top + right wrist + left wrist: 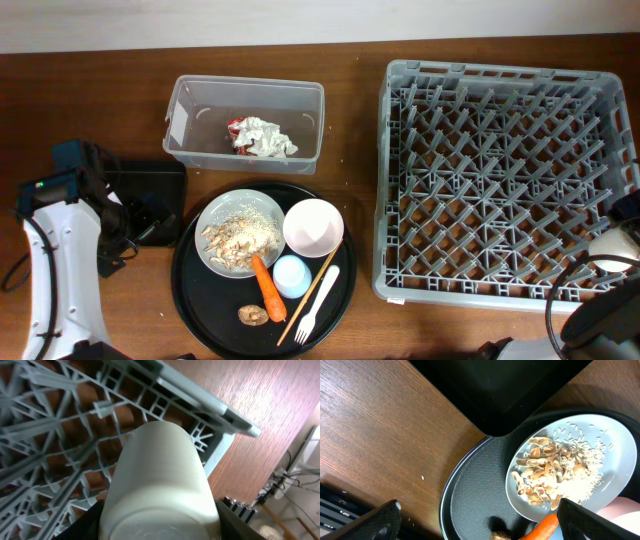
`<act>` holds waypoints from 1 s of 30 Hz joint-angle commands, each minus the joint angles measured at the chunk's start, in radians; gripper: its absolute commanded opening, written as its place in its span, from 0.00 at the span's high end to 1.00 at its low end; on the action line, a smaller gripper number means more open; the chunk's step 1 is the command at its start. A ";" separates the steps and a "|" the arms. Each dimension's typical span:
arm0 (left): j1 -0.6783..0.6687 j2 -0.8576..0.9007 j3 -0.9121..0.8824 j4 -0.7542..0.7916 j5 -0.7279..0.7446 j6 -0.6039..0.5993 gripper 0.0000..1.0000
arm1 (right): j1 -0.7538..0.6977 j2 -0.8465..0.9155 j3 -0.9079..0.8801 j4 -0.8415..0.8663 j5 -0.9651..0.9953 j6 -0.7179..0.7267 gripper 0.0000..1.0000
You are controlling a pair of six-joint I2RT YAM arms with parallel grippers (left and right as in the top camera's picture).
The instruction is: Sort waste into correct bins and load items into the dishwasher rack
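Note:
My right gripper (160, 522) is shut on the small white cup (160, 470), held over the near right corner of the grey dishwasher rack (500, 72); the cup also shows in the overhead view (612, 247). My left gripper (480, 522) is open and empty above the left side of the round black tray (200, 290). On that tray are the white plate (262, 205) with the beige food heap (240, 238), the pink bowl (313, 227), blue cup (291, 276), carrot (268, 288), brown lump (252, 314), chopsticks (310, 292) and fork (318, 305). The clear tub (190, 105) holds tissues (265, 138) and the wrapper (236, 127).
The flat black tray (155, 180) lies left of the round tray, partly under my left arm; it also shows in the left wrist view (495, 385). The rack's upright pegs fill its floor. The table's right edge runs just beyond the rack (200, 405).

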 commanded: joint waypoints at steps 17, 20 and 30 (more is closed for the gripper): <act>0.005 -0.015 -0.004 0.001 -0.011 -0.013 0.01 | -0.010 -0.039 -0.042 0.081 -0.211 -0.069 0.21; 0.005 -0.015 -0.004 0.002 -0.011 -0.013 0.01 | 0.077 -0.121 0.033 0.004 -0.347 -0.200 0.21; 0.005 -0.015 -0.004 0.001 -0.011 -0.013 0.01 | 1.018 -0.240 0.032 -0.118 -0.377 -0.246 0.21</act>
